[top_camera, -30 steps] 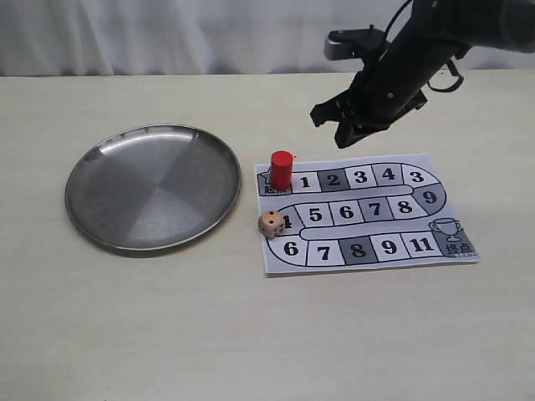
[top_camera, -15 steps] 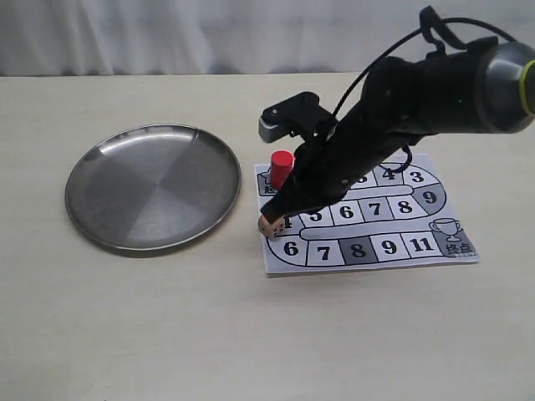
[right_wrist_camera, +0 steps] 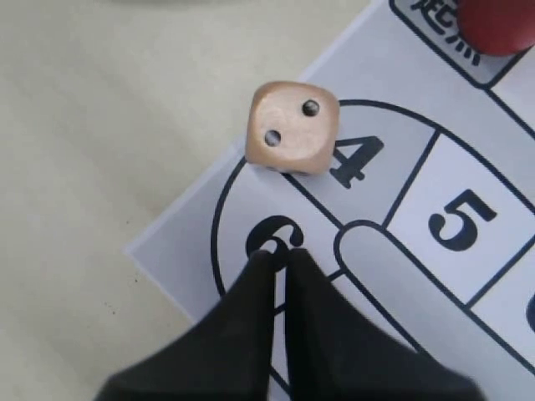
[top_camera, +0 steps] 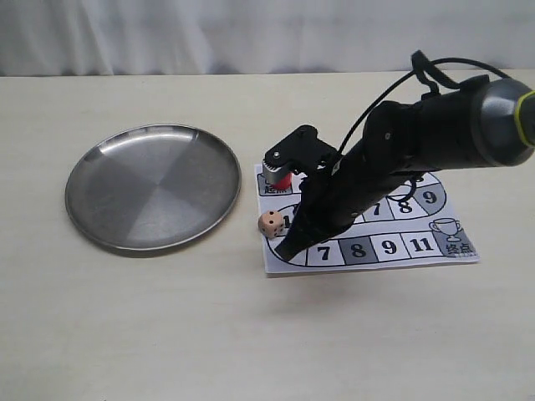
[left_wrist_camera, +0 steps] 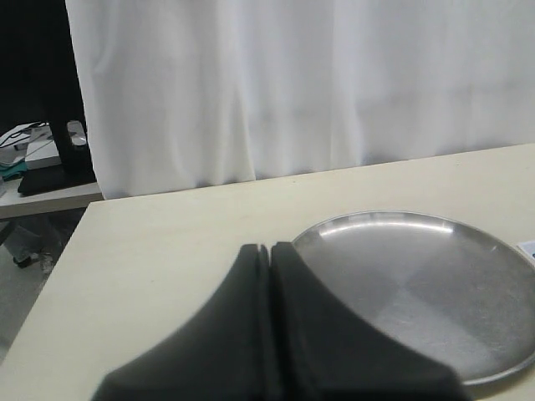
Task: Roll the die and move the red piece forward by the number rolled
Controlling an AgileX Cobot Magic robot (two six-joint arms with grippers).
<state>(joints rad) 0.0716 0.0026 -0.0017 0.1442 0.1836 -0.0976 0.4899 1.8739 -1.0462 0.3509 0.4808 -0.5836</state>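
The pale tan die (top_camera: 269,223) rests on the board's left edge by square 4; the right wrist view shows the die (right_wrist_camera: 292,127) with two pips on the face toward the camera. The red piece (top_camera: 282,179) stands on the start square, mostly hidden behind the right arm; only its edge (right_wrist_camera: 501,21) shows in the right wrist view. My right gripper (top_camera: 288,251) (right_wrist_camera: 280,253) is shut and empty, its tips low over square 6, just in front of the die and apart from it. My left gripper (left_wrist_camera: 271,246) is shut and empty beside the plate.
A paper game board (top_camera: 389,247) (right_wrist_camera: 456,221) with numbered squares lies right of centre. A round steel plate (top_camera: 153,185) (left_wrist_camera: 418,276) sits to its left. The right arm stretches across the board's middle. A white curtain hangs behind the table.
The right arm came down from above the board's far side to its front left corner, beside the die, and now covers most of the red piece. Die and piece have not moved.
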